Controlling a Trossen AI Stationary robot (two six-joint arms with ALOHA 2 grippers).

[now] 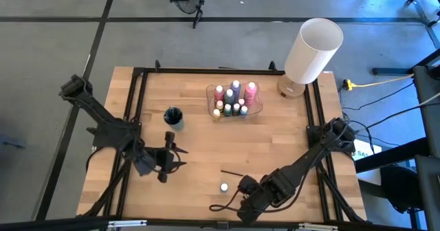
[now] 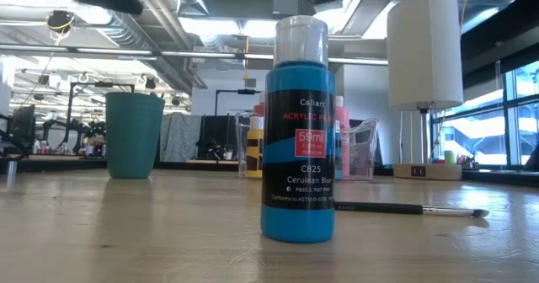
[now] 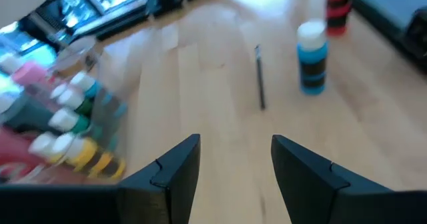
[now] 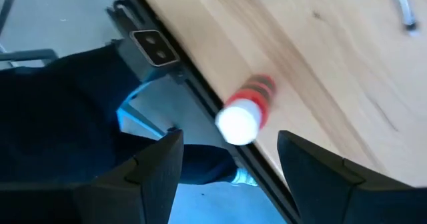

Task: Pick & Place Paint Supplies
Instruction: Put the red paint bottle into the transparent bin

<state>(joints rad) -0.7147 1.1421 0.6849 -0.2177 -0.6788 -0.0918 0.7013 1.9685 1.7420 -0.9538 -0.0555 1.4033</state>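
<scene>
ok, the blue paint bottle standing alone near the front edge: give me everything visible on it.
The blue paint bottle is small, looks plastic, with blue paint under a white cap. Its black label reads Cerulean Blue. It stands upright on the bare wooden table, capped, nothing gripping it. A dark-handled brush lies behind it, seemingly apart. In the high view only its white cap shows.

Bottle rack (image 3: 60, 127): blurred in the left wrist view; labels unreadable, rack cut off by the picture's edge.
Red bottle (image 4: 243, 111): blurred in the right wrist view; label unreadable.
Paintbrush (image 4: 403, 7): cut off at the picture's edge.
Blue bottle (image 2: 297, 131): hides part of the rack behind it on the desk.
</scene>
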